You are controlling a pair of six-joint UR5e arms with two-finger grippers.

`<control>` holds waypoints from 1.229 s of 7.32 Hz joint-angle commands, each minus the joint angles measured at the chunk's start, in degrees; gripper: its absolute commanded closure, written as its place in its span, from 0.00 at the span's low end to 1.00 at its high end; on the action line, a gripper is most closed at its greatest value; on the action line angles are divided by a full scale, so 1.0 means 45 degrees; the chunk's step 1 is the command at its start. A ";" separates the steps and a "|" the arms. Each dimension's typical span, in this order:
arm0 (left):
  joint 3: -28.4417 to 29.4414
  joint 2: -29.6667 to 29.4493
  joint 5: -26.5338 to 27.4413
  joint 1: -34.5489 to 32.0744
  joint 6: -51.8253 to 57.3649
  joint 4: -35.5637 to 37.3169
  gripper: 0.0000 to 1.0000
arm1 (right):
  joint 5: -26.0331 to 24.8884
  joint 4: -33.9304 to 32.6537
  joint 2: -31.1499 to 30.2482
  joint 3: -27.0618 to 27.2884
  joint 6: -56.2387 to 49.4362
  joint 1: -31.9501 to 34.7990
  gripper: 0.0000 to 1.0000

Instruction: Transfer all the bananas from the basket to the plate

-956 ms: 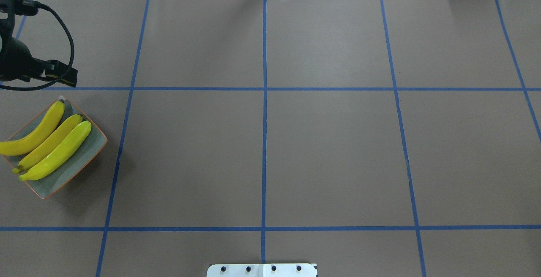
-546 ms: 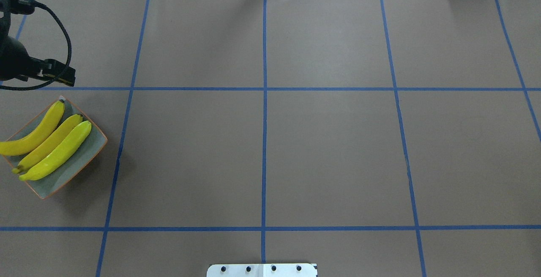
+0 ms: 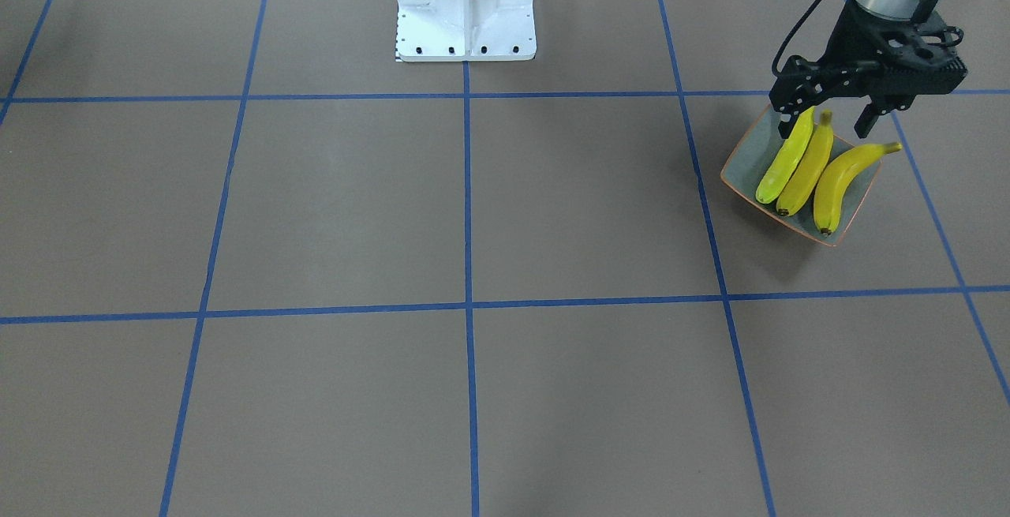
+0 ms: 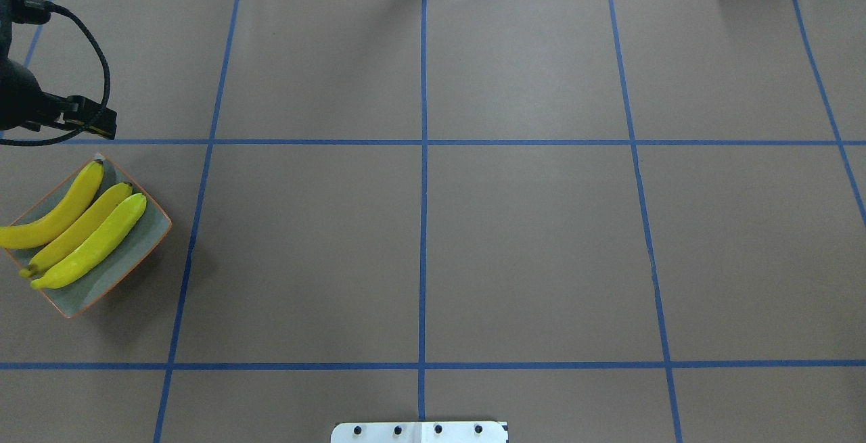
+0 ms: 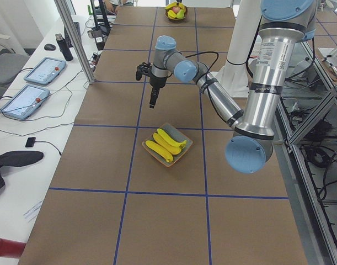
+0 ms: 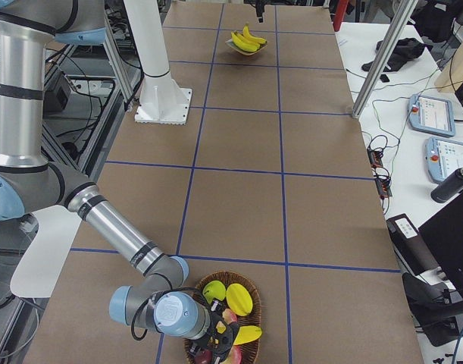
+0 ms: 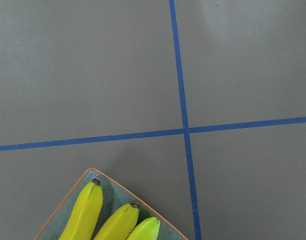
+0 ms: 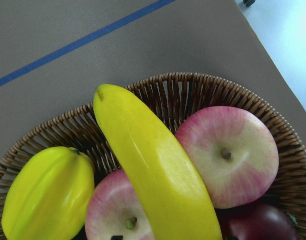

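Three bananas [image 4: 74,226] lie side by side on the square grey-green plate [image 4: 145,243] at the table's left end; the rightmost is paler greenish-yellow. They also show in the front view [image 3: 809,166]. My left gripper [image 3: 824,121] hangs open and empty above the plate. A fourth banana [image 8: 153,170] lies in the wicker basket [image 8: 203,87] at the table's far right end, on top of other fruit. My right gripper [image 6: 216,337] is low over that basket [image 6: 254,288]; I cannot tell whether it is open or shut.
The basket also holds pink apples [image 8: 228,155], a yellow-green starfruit [image 8: 45,195] and a dark red fruit. The robot's white base [image 3: 464,4] stands at the table's middle edge. Blue tape lines grid the brown table [image 4: 433,226].
My left gripper has drifted slightly toward the left edge of the overhead view. The plate and its three bananas have not moved.
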 commanded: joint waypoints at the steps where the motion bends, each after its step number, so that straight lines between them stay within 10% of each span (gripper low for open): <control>1: -0.0025 0.0014 -0.0019 -0.0002 0.0003 0.0000 0.01 | 0.0098 -0.0012 0.0000 -0.0072 -0.0012 -0.0007 0.25; 5: -0.0201 0.0033 0.0001 -0.0002 0.0002 0.0000 0.01 | 0.0001 -0.0031 -0.0019 -0.0131 -0.0051 -0.0144 0.30; 7: -0.0278 0.0052 -0.0019 -0.0002 -0.0017 0.0020 0.01 | 0.0001 -0.0031 0.0000 -0.0170 -0.0031 -0.0183 0.87; 9: -0.0318 0.0111 -0.0019 -0.0002 0.0003 0.0020 0.01 | 0.0021 -0.0031 0.0019 -0.0112 -0.0090 -0.0203 1.00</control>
